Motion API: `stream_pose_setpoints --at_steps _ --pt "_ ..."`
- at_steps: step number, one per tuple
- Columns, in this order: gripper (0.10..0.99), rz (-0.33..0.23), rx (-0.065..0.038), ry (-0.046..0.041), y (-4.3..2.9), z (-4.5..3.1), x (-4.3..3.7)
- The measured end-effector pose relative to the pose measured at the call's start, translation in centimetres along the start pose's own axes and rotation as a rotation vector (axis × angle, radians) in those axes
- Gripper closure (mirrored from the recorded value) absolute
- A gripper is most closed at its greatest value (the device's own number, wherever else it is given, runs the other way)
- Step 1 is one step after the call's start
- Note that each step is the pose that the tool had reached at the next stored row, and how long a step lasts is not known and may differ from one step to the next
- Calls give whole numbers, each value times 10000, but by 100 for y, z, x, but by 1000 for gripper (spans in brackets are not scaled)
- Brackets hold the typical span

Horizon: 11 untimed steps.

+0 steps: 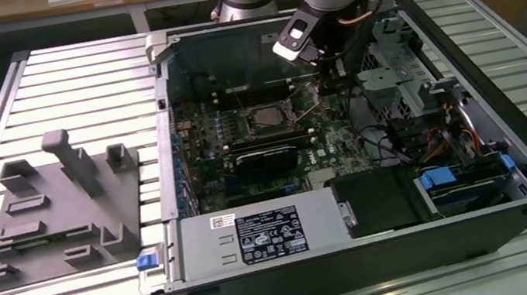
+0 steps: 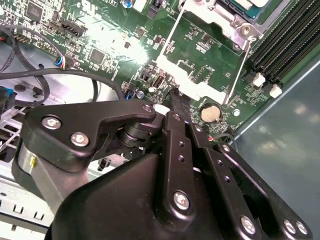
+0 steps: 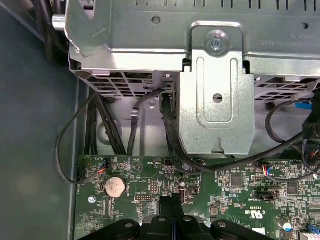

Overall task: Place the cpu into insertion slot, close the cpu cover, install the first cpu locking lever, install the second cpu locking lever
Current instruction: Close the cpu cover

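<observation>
Open computer case (image 1: 366, 273) with one robot arm reaching inside. Its one gripper (image 2: 176, 97) has the fingers pressed together with nothing visible between them, and the tip sits low over the green board just beside the one socket (image 1: 265, 119). The one chip (image 2: 249, 2) appears seated in the socket, framed by one silver cover (image 2: 220, 14). Two thin wire levers (image 2: 172, 29) stick up and out from the socket (not latched). One coin battery (image 3: 113, 186) lies near the socket. Risk: hanging this close, the closed tip could scrape board parts or snag the black cables (image 3: 167, 125).
</observation>
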State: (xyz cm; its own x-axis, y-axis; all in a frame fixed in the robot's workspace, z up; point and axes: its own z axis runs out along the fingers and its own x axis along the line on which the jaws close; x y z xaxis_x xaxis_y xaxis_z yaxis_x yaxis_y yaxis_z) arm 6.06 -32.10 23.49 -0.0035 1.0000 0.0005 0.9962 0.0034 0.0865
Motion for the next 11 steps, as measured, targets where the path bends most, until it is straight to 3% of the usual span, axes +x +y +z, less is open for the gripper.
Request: stream_pose_setpoints --at_steps 5,8,11 --pt "980 -1 28 -2 1 0 0" --pt "980 0 270 0 3 2 0" --pt "980 0 711 1 11 5 0"
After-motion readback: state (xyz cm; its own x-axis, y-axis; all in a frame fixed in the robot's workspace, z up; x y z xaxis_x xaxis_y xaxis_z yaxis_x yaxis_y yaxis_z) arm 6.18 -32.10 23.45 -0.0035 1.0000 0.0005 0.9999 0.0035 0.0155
